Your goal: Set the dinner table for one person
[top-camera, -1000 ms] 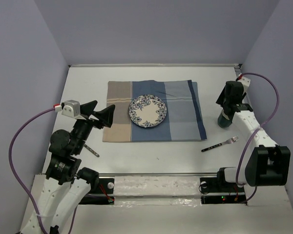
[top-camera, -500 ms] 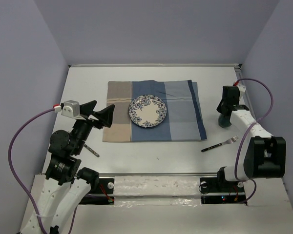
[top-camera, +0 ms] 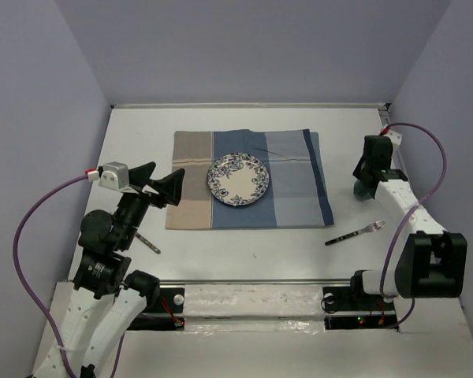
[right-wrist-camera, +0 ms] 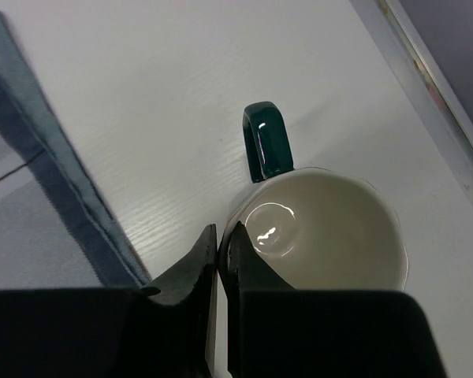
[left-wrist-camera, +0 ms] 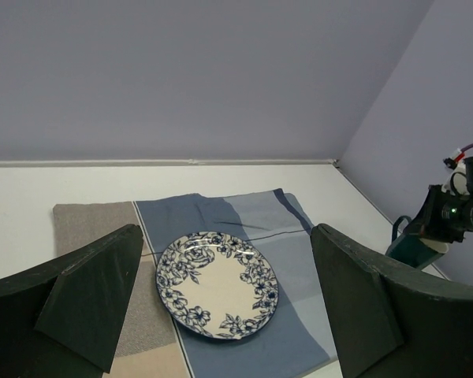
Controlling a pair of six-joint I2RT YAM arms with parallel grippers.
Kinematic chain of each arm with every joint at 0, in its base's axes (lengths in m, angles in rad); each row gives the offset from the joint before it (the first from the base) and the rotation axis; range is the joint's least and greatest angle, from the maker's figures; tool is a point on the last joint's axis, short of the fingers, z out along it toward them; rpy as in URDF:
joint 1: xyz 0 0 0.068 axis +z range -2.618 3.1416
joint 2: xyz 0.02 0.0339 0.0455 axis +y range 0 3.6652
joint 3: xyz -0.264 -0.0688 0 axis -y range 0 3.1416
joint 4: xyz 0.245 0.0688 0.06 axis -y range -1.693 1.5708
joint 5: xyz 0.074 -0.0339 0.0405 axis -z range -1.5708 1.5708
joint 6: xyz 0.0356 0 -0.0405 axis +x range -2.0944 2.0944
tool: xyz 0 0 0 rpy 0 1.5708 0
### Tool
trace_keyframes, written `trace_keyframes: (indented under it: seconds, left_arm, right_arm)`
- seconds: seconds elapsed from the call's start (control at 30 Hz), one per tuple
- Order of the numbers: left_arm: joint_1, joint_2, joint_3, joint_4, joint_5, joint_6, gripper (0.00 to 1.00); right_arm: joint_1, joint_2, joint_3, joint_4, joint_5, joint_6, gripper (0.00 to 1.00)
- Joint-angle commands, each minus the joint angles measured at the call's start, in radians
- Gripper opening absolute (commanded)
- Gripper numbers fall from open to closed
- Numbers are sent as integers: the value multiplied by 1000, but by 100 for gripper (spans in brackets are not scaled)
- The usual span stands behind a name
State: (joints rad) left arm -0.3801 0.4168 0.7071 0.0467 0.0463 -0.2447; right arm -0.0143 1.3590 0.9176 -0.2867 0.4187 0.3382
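Pinching the near-left part of the mug's (right-wrist-camera: pixel 331 228) rim, the right end effector (right-wrist-camera: pixel 221 240) is showing its two fingers drawn almost together, with only a thin slit between them; the mug's wall seems to be running into that slit, so I am judging it as gripping the mug, one finger outside and one inside. The mug is hanging tilted, just off the white tabletop (top-camera: pixel 252 252), close to the right edge and about halfway between the near and far edges. Its handle (right-wrist-camera: pixel 266 142) is pointing away from the fingers, roughly toward the far edge, so the line from handle to body is running along the right edge. The tabletop itself is lying directly under both arms, reaching to the far wall, and its longer side seems to be going left to right. The placemat (top-camera: pixel 292 197) with the plate (top-camera: pixel 238 179) is lying to the left of the mug, apart from it, so I am thinking the coming move is a carry leftward, and the right arm is clearly the nearer one. The fork (top-camera: pixel 356 232) is lying nearer to the near edge, tines toward the right edge. The left end effector (top-camera: pixel 162 181) is hanging wide open, holding nothing, above the placemat's left end.
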Motion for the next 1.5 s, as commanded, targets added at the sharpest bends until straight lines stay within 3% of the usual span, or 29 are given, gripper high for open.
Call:
trace_keyframes:
  seconds: [0.0,0.13,0.43,0.8,1.47]
  left_arm:
    - [1,5,8,38,6,16,99]
    - [15,11,5,42,12,12,99]
    - [33,10,2,42,-5,13,99]
    - [56,28,2,45,10,15,99]
    - [95,51,-1,55,29,13,99]
  right_arm:
    - [28,-124,125,122,-64,-70,0]
    - [207,-29,240,141,-118,-189,0]
    - [332,333,562,107,-254,-340,0]
    - [350,538,728,58,-267,-427,0]
    - [359,689,834,69,-181,-456,0]
